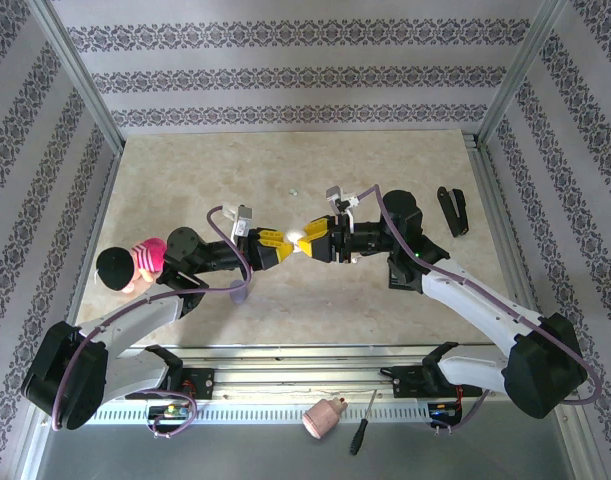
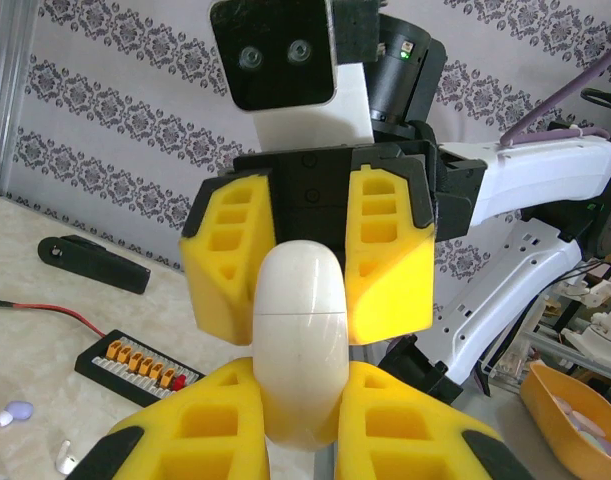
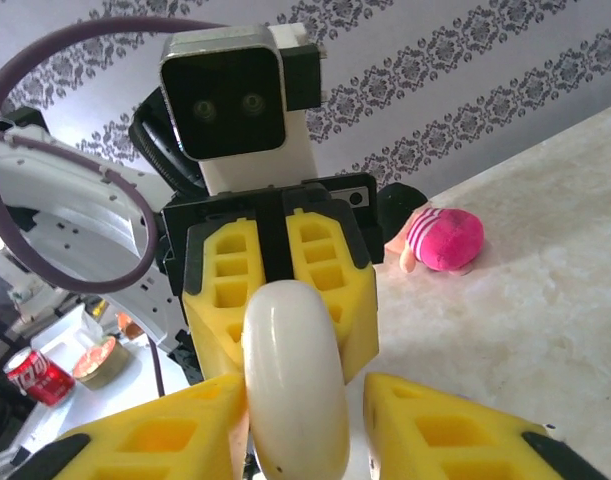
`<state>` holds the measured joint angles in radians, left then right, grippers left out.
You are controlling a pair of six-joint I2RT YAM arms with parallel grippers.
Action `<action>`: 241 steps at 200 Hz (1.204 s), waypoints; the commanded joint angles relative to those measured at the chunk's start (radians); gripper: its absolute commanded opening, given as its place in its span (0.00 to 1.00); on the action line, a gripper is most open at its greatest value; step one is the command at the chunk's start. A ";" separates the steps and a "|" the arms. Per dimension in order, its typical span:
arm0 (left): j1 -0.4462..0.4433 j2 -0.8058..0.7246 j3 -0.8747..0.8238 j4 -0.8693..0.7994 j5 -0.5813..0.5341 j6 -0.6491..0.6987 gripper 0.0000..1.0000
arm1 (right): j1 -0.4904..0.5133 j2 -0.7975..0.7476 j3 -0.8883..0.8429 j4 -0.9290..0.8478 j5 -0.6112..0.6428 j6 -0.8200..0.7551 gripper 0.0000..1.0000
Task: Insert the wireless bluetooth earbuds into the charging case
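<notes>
The charging case (image 2: 300, 330), a white pebble with a fine seam across its middle, hung in the air above the table (image 1: 185, 170), between the two claws that met nose to nose; the left gripper (image 2: 300, 378) was clamped tight on one end of it; the right gripper (image 3: 305, 388) stood narrow around the other end, its yellow pads hard by the shell, though whether both pressed on it could not be told. The case looked light, hard and glossy, so likely to slip or twist out of a pinch on its rounded ends; the safer hold seemed to be across the broad faces of the lower half, clear of the seam, so that the lid could swing free. A lilac earbud (image 2: 18, 411) lay on the table well below and to one side, tiny and smooth, probably needing a careful pinch; a pink doll (image 1: 145, 258) lay beside the left arm.
</notes>
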<state>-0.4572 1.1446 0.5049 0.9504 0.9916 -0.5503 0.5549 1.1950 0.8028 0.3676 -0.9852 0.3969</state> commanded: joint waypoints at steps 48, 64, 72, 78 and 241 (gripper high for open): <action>-0.014 -0.037 0.016 -0.164 0.036 0.154 0.41 | 0.011 -0.004 0.039 -0.047 -0.009 -0.119 0.09; -0.015 -0.055 0.038 -0.273 0.039 0.221 0.43 | 0.011 -0.011 0.042 -0.088 -0.015 -0.157 0.09; -0.015 -0.061 0.050 -0.321 0.044 0.245 0.43 | 0.011 -0.011 0.044 -0.095 -0.020 -0.163 0.09; -0.014 -0.067 0.060 -0.356 0.048 0.267 0.42 | 0.011 -0.011 0.044 -0.099 -0.023 -0.169 0.09; -0.043 -0.053 0.186 -0.657 0.134 0.424 0.09 | 0.059 0.060 0.098 -0.186 -0.047 -0.226 0.08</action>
<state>-0.4648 1.0885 0.6609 0.3252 1.0801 -0.1780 0.5938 1.2400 0.8669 0.1658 -1.0309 0.1925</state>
